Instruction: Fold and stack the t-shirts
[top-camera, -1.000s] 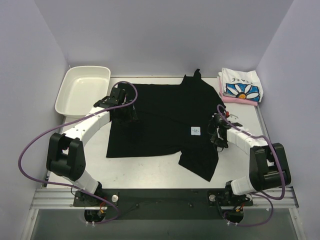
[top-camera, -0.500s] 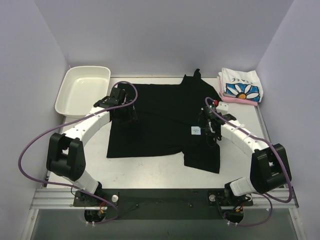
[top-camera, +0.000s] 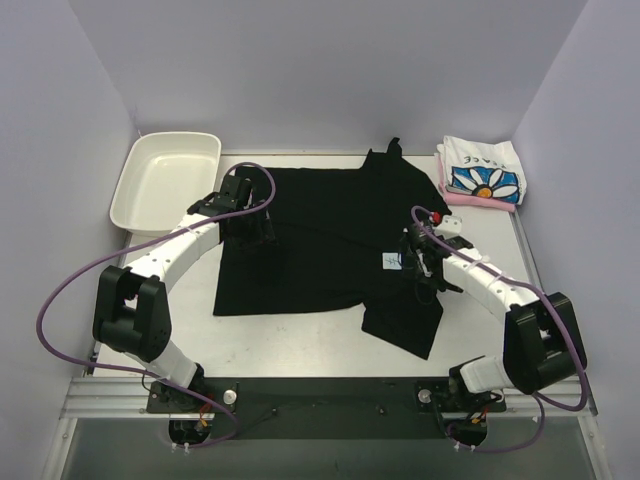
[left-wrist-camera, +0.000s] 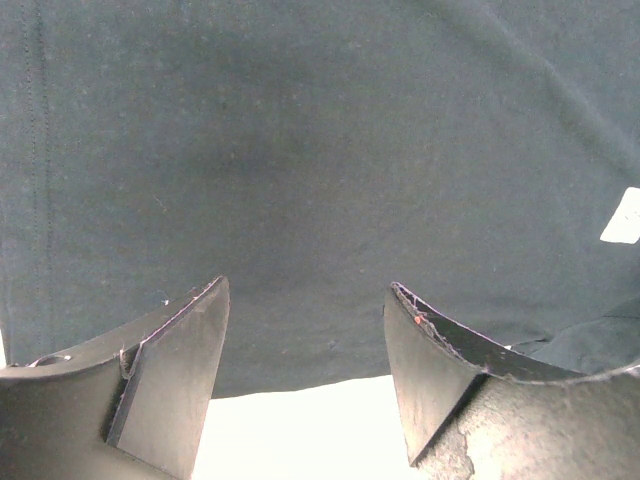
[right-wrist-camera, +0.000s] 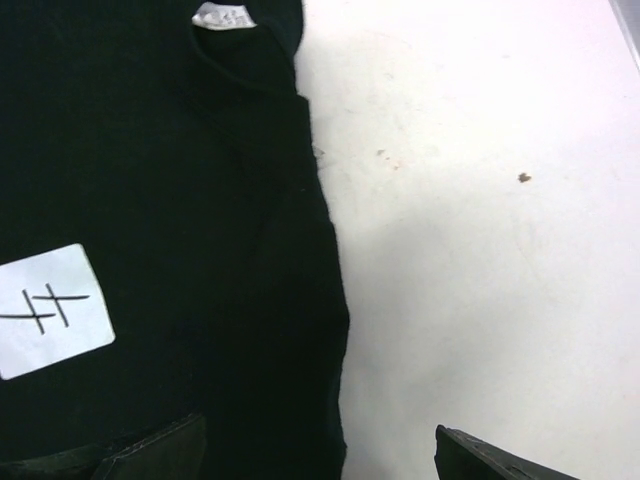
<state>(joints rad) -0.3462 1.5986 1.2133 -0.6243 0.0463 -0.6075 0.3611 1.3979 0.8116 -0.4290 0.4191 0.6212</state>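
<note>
The large black t-shirt (top-camera: 320, 235) lies spread across the table's middle, with a small white tag (top-camera: 392, 262) near its right side. My left gripper (top-camera: 252, 228) hangs open over its left part; in the left wrist view the gripper (left-wrist-camera: 307, 290) holds nothing, with dark cloth (left-wrist-camera: 320, 150) beyond the fingertips. My right gripper (top-camera: 422, 265) is at the shirt's right edge. Its jaws (right-wrist-camera: 315, 432) stand wide open, with the black cloth edge (right-wrist-camera: 300, 300) lying loose between them beside the marked tag (right-wrist-camera: 50, 310). The folded white daisy t-shirt (top-camera: 483, 172) rests on the pink one (top-camera: 480, 202) at the back right.
A white plastic tray (top-camera: 130, 185) stands at the back left, close to the left arm's forearm. Bare white table (right-wrist-camera: 480, 200) shows right of the shirt's edge. Purple cables loop off both arms.
My right gripper shifted slightly left along the shirt's right edge, and its jaws went from shut to wide open. The shirt's lower right flap shifted and dropped back. The left arm stayed still.
</note>
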